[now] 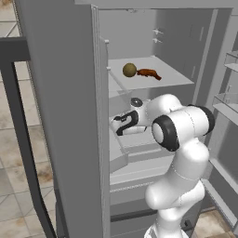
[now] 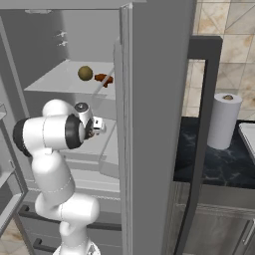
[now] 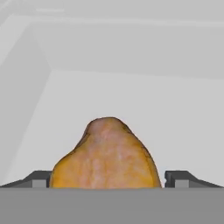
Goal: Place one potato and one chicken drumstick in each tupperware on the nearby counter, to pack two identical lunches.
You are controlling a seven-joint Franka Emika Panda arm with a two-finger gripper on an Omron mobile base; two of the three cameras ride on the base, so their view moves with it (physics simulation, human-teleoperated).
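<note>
From the left base camera, the white arm reaches into the open fridge [image 1: 204,56], its hand on a lower shelf, below the upper shelf that carries a potato [image 1: 129,69] and a chicken drumstick [image 1: 148,73]. The right base camera shows the same pair lying just beside each other. On the hand camera, a golden-brown piece of food [image 3: 105,155], likely a second drumstick, sits dead centre between the tool's [image 3: 107,180] widely parted fingertips, its narrow end pointing away, not yet clamped.

A kitchen: an open grey refrigerator [image 1: 65,116] with white shelves [image 1: 167,76] holding food, a dark marble table [image 2: 214,164] carrying a paper towel roll [image 2: 223,121], and beige tiled walls [image 2: 226,20] behind.
</note>
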